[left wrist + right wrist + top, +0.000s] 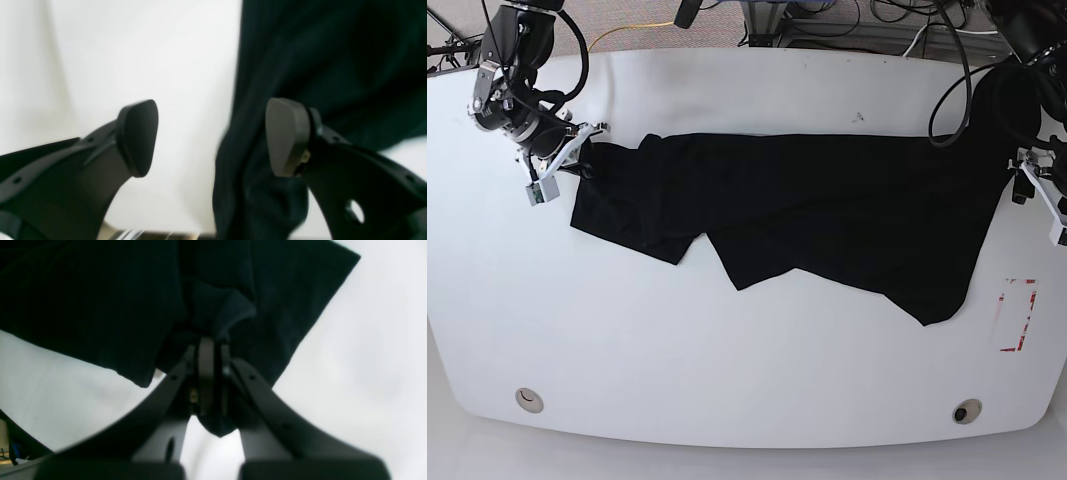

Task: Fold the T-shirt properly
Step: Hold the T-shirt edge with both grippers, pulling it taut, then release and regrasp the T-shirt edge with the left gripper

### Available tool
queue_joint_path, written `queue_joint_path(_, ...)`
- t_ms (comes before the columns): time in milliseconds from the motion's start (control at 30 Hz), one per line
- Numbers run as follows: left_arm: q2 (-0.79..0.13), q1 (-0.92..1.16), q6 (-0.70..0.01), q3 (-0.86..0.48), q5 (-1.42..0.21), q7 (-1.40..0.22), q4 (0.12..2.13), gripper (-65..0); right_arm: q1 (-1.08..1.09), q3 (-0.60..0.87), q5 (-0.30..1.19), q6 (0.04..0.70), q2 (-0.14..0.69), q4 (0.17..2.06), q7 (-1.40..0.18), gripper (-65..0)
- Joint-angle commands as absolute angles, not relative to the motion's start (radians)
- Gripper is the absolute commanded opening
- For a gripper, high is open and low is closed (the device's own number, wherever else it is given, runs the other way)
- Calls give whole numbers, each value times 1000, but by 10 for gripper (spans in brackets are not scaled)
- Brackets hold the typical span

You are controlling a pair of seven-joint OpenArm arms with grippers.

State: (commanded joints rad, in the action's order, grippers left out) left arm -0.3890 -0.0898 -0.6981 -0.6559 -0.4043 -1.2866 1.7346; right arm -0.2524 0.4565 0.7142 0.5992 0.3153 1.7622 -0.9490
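The black T-shirt (807, 200) lies spread in a long band across the white table (727, 350), with uneven flaps hanging toward the front edge. At the shirt's left end in the base view, my right gripper (582, 155) is shut on a bunched fold of cloth; the right wrist view shows the jaws pinched on the T-shirt (83, 306) by my right gripper (211, 346). My left gripper (211, 133) stands open at the shirt's right end (1027, 180). The T-shirt (333, 66) edge lies beside and partly between its fingers (287, 136).
A red-outlined rectangle (1017, 315) is marked on the table at the right front. Two round holes (527, 400) (967, 411) sit near the front edge. Cables (907, 30) run along behind the table's back edge.
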Motion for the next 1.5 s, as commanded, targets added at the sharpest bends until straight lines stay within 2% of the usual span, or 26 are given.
queue_joint_path(133, -390, -194, -698, -651, -404, -1271, 1601, -185, -240, 456, 714, 599, 303, 1761, -949, -650)
queue_joint_path(333, -392, -263, -696, -639, -404, -1121, 1383, -185, -239, 495, 714, 599, 295, 1761, -949, -650)
queue_joint_path(800, -394, -337, -696, -466, -367, -825, 987, -185, -232, 507, 713, 599, 295, 1758, -949, -650)
queue_joint_path(1033, -394, -358, -696, -466, -255, -739, 906, -181, -232, 507, 710, 599, 295, 1755, -949, -650)
queue_joint_path(1500, -372, -401, -698, -463, -257, -751, 820, -190, -231, 507, 707, 593, 295, 1753, -949, -650)
